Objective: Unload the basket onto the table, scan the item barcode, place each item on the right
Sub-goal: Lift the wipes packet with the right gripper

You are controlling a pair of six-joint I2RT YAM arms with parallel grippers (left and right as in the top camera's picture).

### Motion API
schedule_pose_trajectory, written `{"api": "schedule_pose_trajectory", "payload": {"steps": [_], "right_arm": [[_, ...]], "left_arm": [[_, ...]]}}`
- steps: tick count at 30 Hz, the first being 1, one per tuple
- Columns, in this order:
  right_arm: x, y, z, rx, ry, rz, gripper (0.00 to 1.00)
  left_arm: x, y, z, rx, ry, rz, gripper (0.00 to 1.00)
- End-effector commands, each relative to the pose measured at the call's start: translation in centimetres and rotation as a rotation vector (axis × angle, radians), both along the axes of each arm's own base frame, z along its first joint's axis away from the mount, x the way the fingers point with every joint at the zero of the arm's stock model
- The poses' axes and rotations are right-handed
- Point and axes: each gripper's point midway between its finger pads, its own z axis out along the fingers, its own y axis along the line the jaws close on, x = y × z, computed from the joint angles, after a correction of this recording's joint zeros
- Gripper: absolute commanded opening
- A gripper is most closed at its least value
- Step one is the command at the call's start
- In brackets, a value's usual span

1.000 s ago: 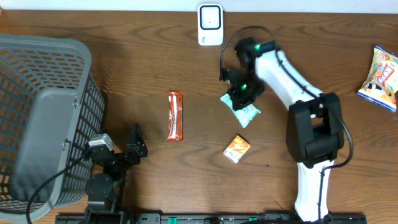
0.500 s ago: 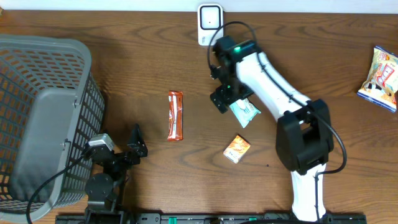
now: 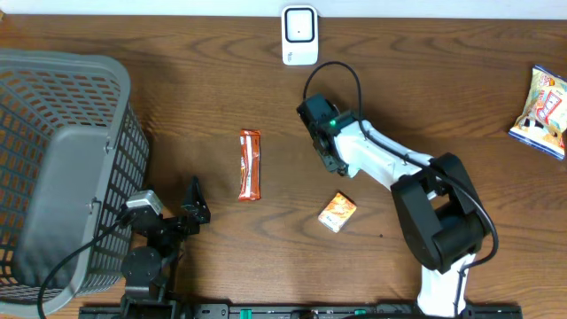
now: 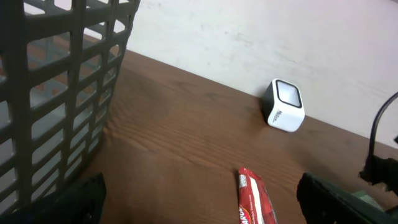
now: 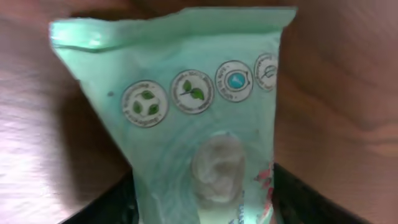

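A pale green packet (image 5: pixel 186 118) printed with round leaf icons fills the right wrist view, lying flat on the brown table. My right gripper (image 5: pixel 205 208) straddles its near end, a dark finger pressed against each side edge. From overhead the right gripper (image 3: pixel 325 146) sits low on the table and the arm covers the packet. The white scanner (image 3: pixel 299 35) stands at the far edge, also seen as the scanner (image 4: pixel 283 106) from the left wrist. My left gripper (image 3: pixel 197 203) rests open near the front, holding nothing.
A red snack bar (image 3: pixel 250 165) lies left of centre, ahead of the left gripper (image 4: pixel 205 208). An orange packet (image 3: pixel 337 212) lies close to the right arm. A grey basket (image 3: pixel 62 159) stands at the left. A chips bag (image 3: pixel 542 111) lies far right.
The right arm turned and dropped low over the green packet, which it now hides from overhead. Its jaws opened, then came in on the packet's sides. The left arm stayed still.
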Motion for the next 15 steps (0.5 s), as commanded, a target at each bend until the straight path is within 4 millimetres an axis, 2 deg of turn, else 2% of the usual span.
{"api": "schedule_pose_trajectory", "payload": {"steps": [1, 2, 5, 7, 8, 10, 11, 14, 15], "right_arm": [[-4.4, -3.6, -5.9, -0.135, 0.151, -0.018, 0.07], [-4.4, -3.5, -6.2, -0.122, 0.151, -0.019, 0.01], [-5.2, -2.2, -7.1, -0.026, 0.229, 0.021, 0.01], [-6.3, -0.3, -7.5, 0.133, 0.346, 0.057, 0.01], [-7.0, 1.3, -6.6, 0.232, 0.423, 0.075, 0.01], [-7.8, 6.1, -2.2, 0.534, 0.560, 0.217, 0.01], [-7.9, 7.7, 0.2, 0.655, 0.592, 0.289, 0.01], [-8.0, 9.4, 4.7, 0.869, 0.623, 0.401, 0.01], [-8.2, 10.1, 7.2, 1.029, 0.637, 0.444, 0.01]], "left_arm": [[-0.1, 0.3, -1.8, 0.003, 0.052, 0.014, 0.98], [-0.1, 0.3, -1.8, 0.003, 0.052, 0.014, 0.98], [-0.1, 0.3, -1.8, 0.003, 0.052, 0.014, 0.98], [-0.1, 0.3, -1.8, 0.003, 0.052, 0.014, 0.98], [-0.1, 0.3, -1.8, 0.003, 0.052, 0.014, 0.98], [-0.1, 0.3, -1.8, 0.003, 0.052, 0.014, 0.98], [-0.1, 0.3, -1.8, 0.003, 0.052, 0.014, 0.98], [-0.1, 0.3, -1.8, 0.003, 0.052, 0.014, 0.98], [-0.1, 0.3, -1.8, 0.003, 0.052, 0.014, 0.98]]}}
